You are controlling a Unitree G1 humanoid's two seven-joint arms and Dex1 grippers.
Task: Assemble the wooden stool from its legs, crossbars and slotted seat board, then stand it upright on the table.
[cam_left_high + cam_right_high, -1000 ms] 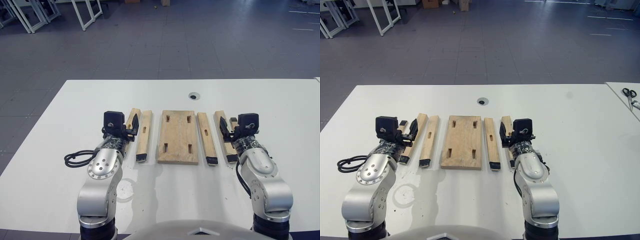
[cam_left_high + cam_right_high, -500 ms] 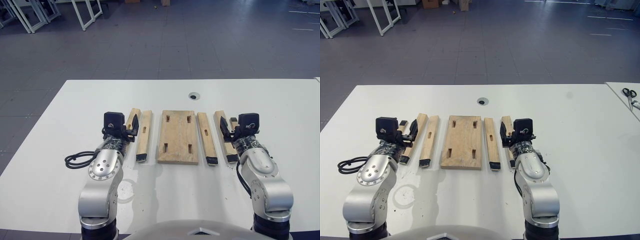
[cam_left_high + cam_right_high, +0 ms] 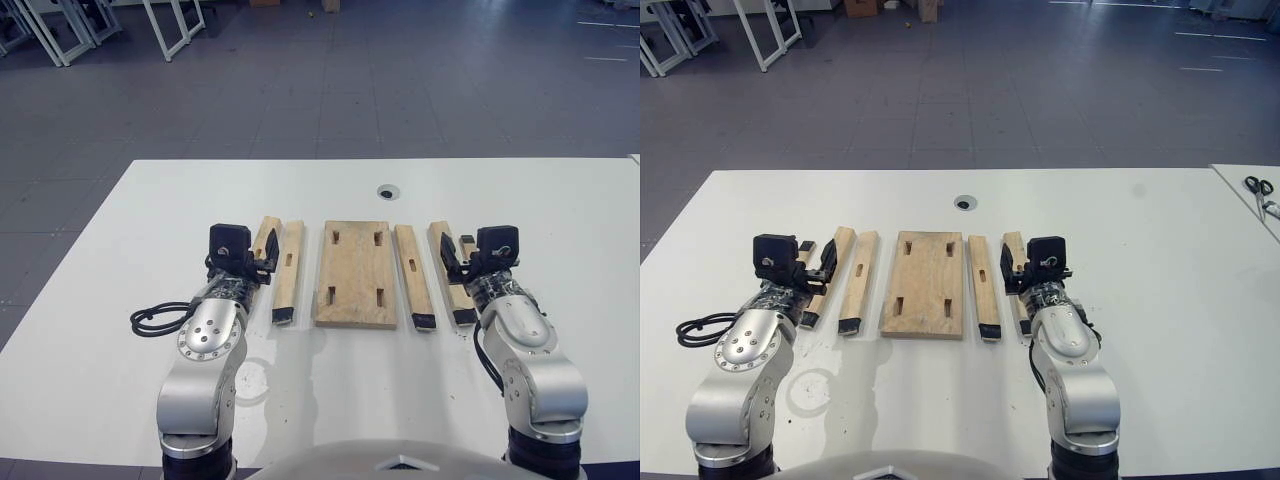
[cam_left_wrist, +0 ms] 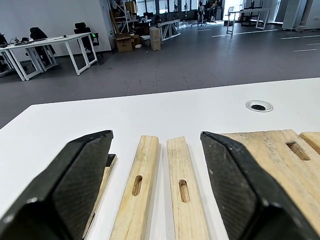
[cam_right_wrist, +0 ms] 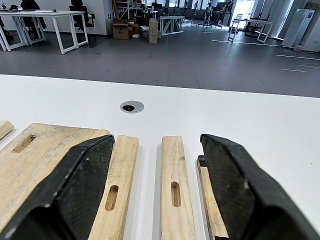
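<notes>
The seat board (image 3: 354, 273), a flat rectangle of pale raw wood with four slots, lies at the middle of the white table (image 3: 560, 210). Slotted, black-tipped left legs (image 3: 289, 268) and right legs (image 3: 412, 273) flank it. The left gripper (image 4: 156, 150) and right gripper (image 5: 157, 145) are part open and hold nothing, each well above the table by the legs on its own side.

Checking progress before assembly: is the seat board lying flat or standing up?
Flat: the seat board lies on the table, slots up, nothing fitted in them.
</notes>
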